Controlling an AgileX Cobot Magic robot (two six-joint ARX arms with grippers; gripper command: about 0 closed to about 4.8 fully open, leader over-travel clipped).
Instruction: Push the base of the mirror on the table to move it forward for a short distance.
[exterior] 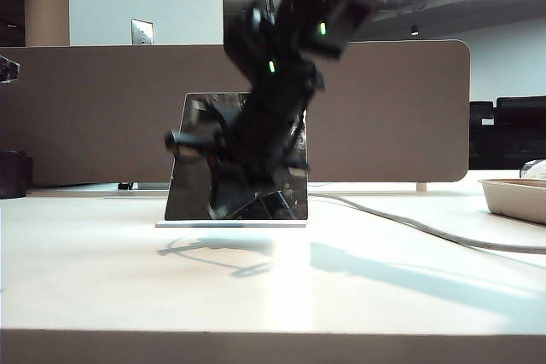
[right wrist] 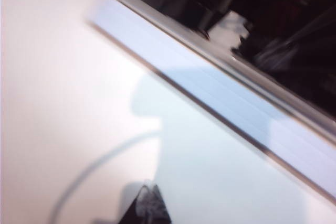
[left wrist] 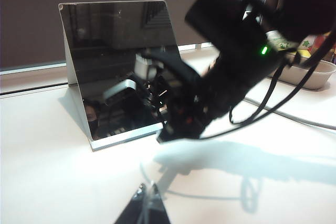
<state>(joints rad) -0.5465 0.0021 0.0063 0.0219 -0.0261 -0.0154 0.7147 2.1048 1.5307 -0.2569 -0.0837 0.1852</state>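
The mirror (exterior: 205, 159) is a dark glossy panel standing upright on the middle of the off-white table (exterior: 102, 279). The base of the mirror (exterior: 230, 224) is a thin pale plate under it. My right arm (exterior: 273, 117) reaches down in front of the mirror, blurred. My right gripper (right wrist: 149, 187) is shut and empty, low over the table a short way from the edge of the base of the mirror (right wrist: 220, 108). In the left wrist view the right gripper (left wrist: 164, 136) is by the front corner of the base of the mirror (left wrist: 123, 137). My left gripper (left wrist: 147, 188) is shut and empty, off to the left.
A brown divider (exterior: 94, 108) runs behind the mirror. A grey cable (exterior: 409, 226) trails across the table to the right. A pale tray (exterior: 516, 198) sits at the right edge, and a dark object (exterior: 10, 172) at the left edge.
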